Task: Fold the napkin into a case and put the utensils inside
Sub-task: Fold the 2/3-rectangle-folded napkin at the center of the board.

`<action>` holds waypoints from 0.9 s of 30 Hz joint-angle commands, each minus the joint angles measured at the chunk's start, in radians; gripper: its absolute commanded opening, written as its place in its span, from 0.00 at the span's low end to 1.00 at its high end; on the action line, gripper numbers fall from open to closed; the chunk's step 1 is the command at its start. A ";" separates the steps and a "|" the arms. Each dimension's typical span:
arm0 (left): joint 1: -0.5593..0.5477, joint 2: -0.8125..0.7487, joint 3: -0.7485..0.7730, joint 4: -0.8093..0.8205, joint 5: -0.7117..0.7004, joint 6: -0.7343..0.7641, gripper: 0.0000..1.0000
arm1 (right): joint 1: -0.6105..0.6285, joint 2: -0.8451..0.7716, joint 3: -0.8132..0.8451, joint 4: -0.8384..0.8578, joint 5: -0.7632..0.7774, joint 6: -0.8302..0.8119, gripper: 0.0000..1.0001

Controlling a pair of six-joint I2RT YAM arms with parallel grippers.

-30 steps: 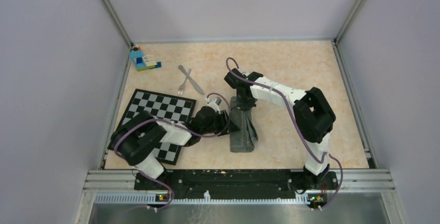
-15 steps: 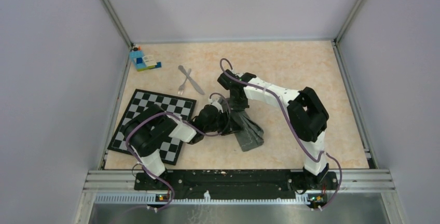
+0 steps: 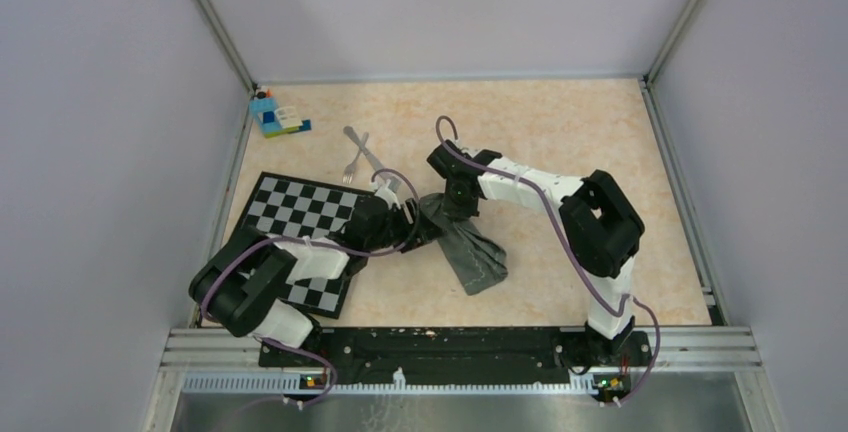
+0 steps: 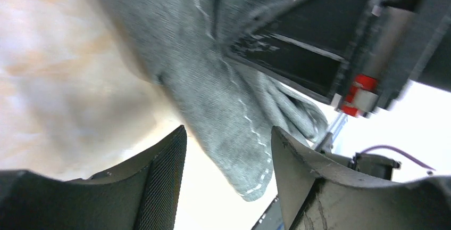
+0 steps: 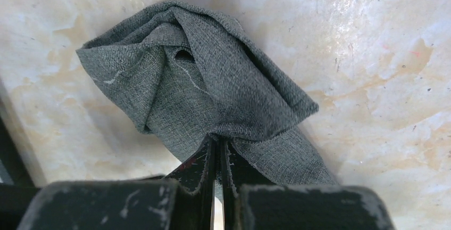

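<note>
Your R gripper [image 5: 218, 146] pinched the napkin [image 5: 223, 97]; L gripper [image 4: 227, 134] gaped wide, cloth just ahead. Pulling w/o regrip could've unfolded it.

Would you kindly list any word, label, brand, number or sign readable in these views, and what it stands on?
None can be read.
The napkin shows only weave and stitching; the checkered mat only squares; the toy-brick block and the utensils are too small to show any marks; the red part in the left wrist view bears nothing legible.
</note>
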 commanded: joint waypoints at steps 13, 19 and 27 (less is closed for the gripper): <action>0.049 0.241 0.172 -0.119 0.017 0.080 0.41 | -0.006 -0.090 -0.092 0.194 -0.189 0.234 0.00; 0.049 0.237 0.169 -0.128 0.012 0.084 0.30 | -0.011 -0.124 -0.221 0.386 -0.230 0.361 0.00; 0.049 0.207 0.146 -0.139 0.003 0.085 0.27 | -0.021 -0.192 -0.357 0.568 -0.211 0.523 0.00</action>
